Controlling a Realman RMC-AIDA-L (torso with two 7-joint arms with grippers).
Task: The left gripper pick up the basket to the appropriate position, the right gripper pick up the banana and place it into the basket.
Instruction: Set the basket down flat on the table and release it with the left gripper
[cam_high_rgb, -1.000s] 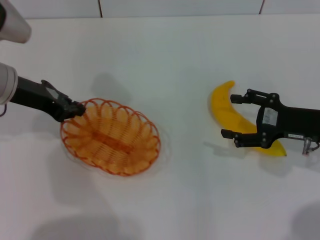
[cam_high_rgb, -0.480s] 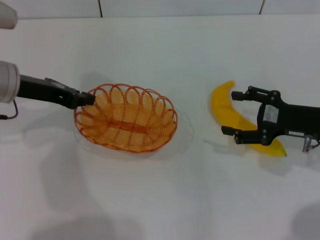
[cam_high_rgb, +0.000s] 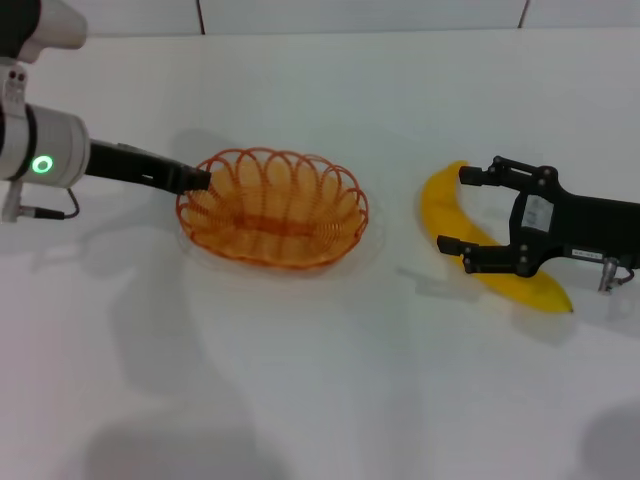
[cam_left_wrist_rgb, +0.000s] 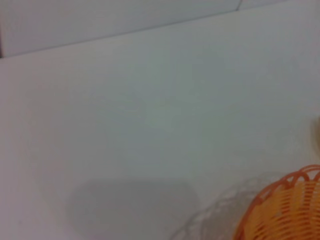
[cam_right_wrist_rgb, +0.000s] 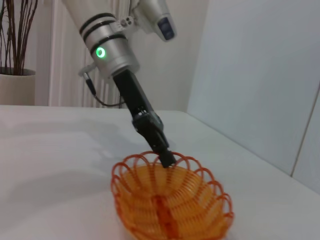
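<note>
Left pincer (cam_high_rgb: 196, 180) is clamping the basket (cam_high_rgb: 272, 208) by its left rim, carrying it low over the tabletop (cam_high_rgb: 320, 380) toward centre. Right pincer (cam_high_rgb: 470, 210) is hanging open above the banana (cam_high_rgb: 470, 240) lying at right; closing on it comes next, I'd say.

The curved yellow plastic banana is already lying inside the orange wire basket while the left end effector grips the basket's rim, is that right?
Not quite. The curved yellow plastic banana lies on the white table, well apart from the orange wire basket, with the right end effector open above it. The head view shows this. The left end effector does grip the basket's rim.
</note>
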